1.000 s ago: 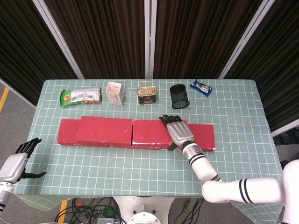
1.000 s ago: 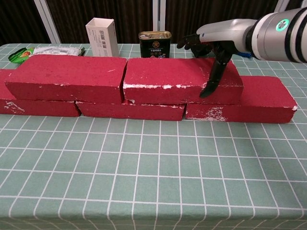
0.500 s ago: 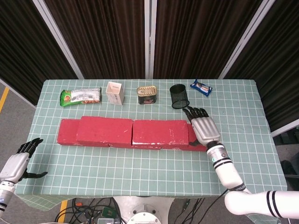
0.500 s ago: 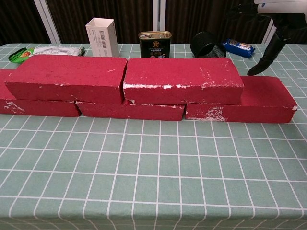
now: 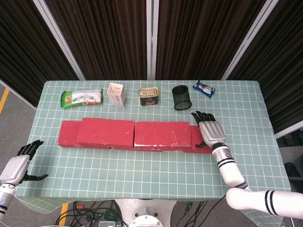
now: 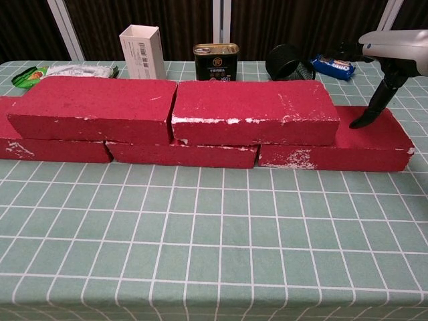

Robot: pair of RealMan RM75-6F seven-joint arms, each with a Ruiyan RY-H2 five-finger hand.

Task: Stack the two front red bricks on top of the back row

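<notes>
Although both upper bricks point(image 6: 254, 112) already lie on the bottom row point(image 6: 334, 147), each looks heavy, rigid and gritty; grasp across the long sides. Right hand point(image 5: 209, 131), fingers spread and empty, hovers over the row's right end; left hand point(image 5: 16, 165) hangs released off the table's point(image 5: 142, 175) front-left corner.

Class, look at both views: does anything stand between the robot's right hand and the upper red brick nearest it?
Nothing visible does. The right hand hangs over the right end of the bottom row, beside the right upper brick. The mesh cup and tin stand behind the bricks, out of the way.
</notes>
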